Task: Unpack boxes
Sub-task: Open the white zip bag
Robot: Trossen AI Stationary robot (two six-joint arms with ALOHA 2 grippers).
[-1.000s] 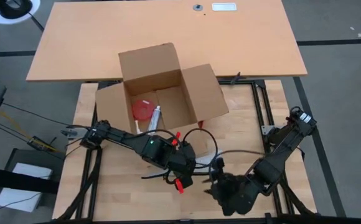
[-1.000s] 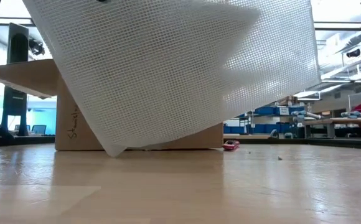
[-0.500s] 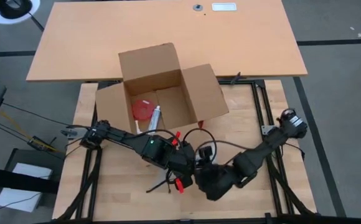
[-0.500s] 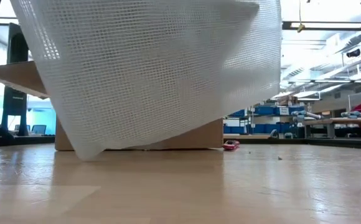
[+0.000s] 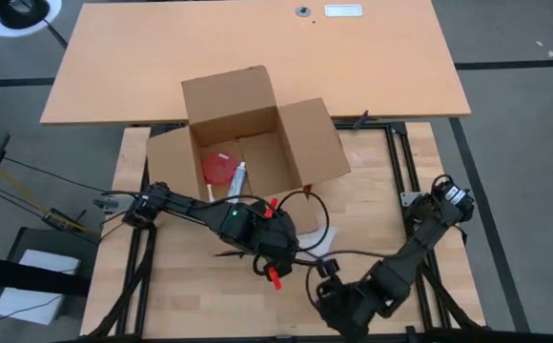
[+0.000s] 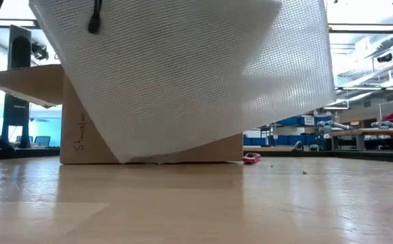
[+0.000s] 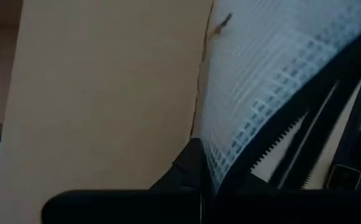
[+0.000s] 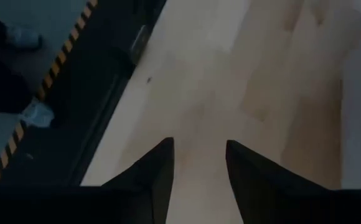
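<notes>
The box (image 5: 248, 143) is lying just beyond the left gripper (image 5: 275, 250), its jaws clamped on a mesh bag (image 6: 183, 74), while the right gripper (image 8: 198, 165) is hanging empty, jaws apart, at the counter's (image 5: 372, 200) near edge.

One carton (image 5: 248, 133); two hands

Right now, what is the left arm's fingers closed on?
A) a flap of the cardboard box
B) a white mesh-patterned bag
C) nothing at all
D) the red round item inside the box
B: in the left wrist view the left gripper pinches the white mesh-patterned bag, which hangs wide in front of the cardboard box in the low view.
</notes>
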